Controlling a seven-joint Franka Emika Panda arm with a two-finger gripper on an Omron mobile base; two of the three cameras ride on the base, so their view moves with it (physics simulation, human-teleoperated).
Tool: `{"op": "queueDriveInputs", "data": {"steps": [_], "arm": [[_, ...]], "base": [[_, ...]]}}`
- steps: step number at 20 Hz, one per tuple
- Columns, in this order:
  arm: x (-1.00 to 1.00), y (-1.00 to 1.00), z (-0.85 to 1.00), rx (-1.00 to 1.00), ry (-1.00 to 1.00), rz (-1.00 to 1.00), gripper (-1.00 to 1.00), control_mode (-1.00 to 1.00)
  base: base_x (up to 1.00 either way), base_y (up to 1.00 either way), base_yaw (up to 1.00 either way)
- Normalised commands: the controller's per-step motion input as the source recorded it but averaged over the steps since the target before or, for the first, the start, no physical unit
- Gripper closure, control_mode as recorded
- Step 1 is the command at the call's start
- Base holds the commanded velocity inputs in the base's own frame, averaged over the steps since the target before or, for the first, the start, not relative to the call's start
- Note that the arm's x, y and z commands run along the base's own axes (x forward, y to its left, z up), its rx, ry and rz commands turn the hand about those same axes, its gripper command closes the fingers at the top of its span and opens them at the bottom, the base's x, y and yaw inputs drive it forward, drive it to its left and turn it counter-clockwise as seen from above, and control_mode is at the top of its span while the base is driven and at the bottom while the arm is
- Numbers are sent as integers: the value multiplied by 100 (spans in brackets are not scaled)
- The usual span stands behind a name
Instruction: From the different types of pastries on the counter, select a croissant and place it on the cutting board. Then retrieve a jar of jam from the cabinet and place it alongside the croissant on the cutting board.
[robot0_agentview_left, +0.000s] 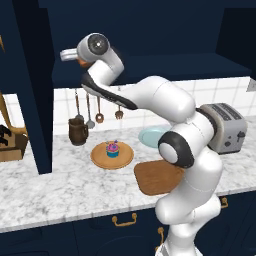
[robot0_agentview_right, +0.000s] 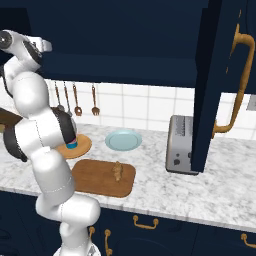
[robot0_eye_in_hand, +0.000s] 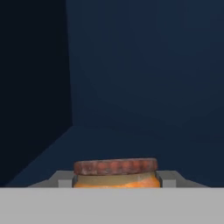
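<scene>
Two fingers (robot0_eye_in_hand: 168, 180) of the gripper (robot0_eye_in_hand: 116, 181) flank the jam jar (robot0_eye_in_hand: 116, 174), touching its sides, gripping it inside the cabinet (robot0_eye_in_hand: 144, 78) recess. Croissant (robot0_agentview_right: 117, 171) lies on the cutting board (robot0_agentview_right: 95, 177) near the counter's (robot0_agentview_right: 210, 195) front edge; cupcake (robot0_agentview_left: 112, 149) sits on the round plate (robot0_agentview_left: 125, 159) behind.
</scene>
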Motion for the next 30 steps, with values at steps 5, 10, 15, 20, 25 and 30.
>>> {"op": "queueDriveInputs", "data": {"steps": [5,10,15,20,25,30], "arm": [[-70,-51,43,3,-2,-14,100,-100],[-85,-49,17,1,-8,-13,100,-100],[-62,-60,0,0,-4,-12,100,-100],[-53,-74,0,0,-5,-15,100,-100],[-69,-73,0,0,-5,-21,100,-100],[-85,-68,0,0,-6,-31,100,-100]], "base": [[0,0,0],[0,0,0],[0,0,0],[0,0,0],[0,0,0],[0,0,0]]}}
